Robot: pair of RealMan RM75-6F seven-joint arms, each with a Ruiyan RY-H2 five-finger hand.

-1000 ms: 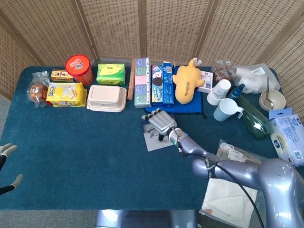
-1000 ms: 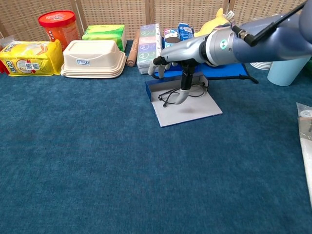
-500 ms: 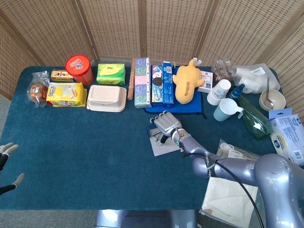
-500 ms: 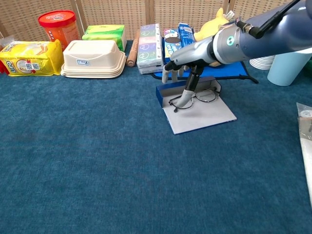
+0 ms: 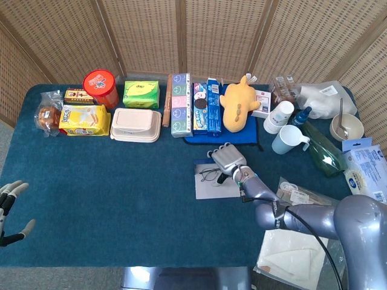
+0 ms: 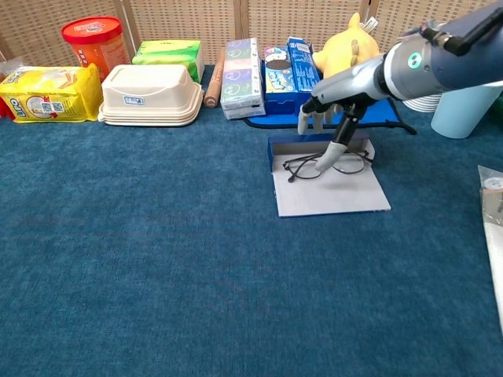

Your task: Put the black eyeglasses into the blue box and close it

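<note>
Head view. Right robot hand (image 5: 227, 161): fingers spread over the far edge of the blue box (image 5: 216, 179), one digit reaching down to the black eyeglasses (image 5: 211, 174); whether it pinches the frame or only presses it cannot be told from here; box lies open and flat, its pale grey liner showing, directly beneath and nearward of the robot hand; eyeglasses rest on that liner, just under the fingertips. Left robot hand (image 5: 11, 208): far off to the side at the bench (image 5: 121, 199) edge, fingers apart, holding nothing. Judgement: glasses look already on the box, so the step is dragging the box over the cloth with them on it; a light, steady press seems wise, since the box looks light enough to slide on the cloth.

Chest view. Right robot hand (image 6: 333, 118): one finger down on the eyeglasses' bridge (image 6: 324, 164), others lifted and curled above the box's blue upright wall (image 6: 292, 144); nothing is visibly enclosed. Eyeglasses: thin black wire frame, rounded lenses, arms folded or splayed unclear; likely springy and prone to snag. Box: stiff card, matte grey inside, blue outside, sharp rectangular edges. Bench: dense blue carpet-like cloth, napped.
</note>
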